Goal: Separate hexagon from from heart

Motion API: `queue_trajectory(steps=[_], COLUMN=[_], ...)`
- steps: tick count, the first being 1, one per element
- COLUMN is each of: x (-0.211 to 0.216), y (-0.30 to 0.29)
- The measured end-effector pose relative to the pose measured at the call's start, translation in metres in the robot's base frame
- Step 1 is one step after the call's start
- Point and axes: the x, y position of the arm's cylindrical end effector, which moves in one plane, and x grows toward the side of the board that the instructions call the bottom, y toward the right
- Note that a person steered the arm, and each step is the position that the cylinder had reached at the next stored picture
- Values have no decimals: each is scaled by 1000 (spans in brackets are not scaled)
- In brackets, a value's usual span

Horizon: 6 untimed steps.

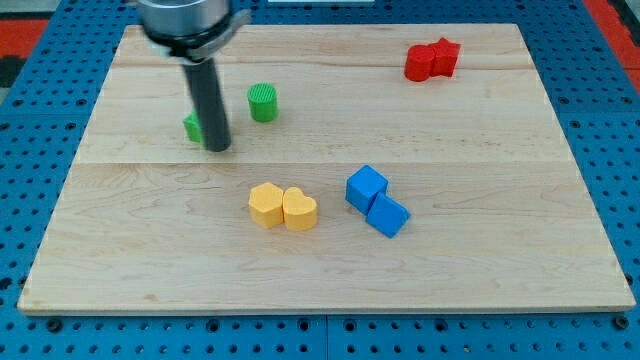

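Yellow hexagon (266,204) touching yellow heart (300,209) on its right, pair's long axis left-right, bare wooden board (480,270) below, my tip (219,148) well apart up-left, bare rod holding nothing, beside green block (193,127)

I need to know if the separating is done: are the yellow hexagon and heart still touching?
Touching. The hexagon and heart sit side by side with no gap. My tip is away toward the view's top left.

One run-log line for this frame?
tip: beside green block | yellow hexagon touching yellow heart | not separated
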Motion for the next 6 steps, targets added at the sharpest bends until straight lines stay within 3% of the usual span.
queue_trajectory(steps=[2, 4, 5, 6], x=[63, 155, 157, 114], y=[-21, 43, 122, 125])
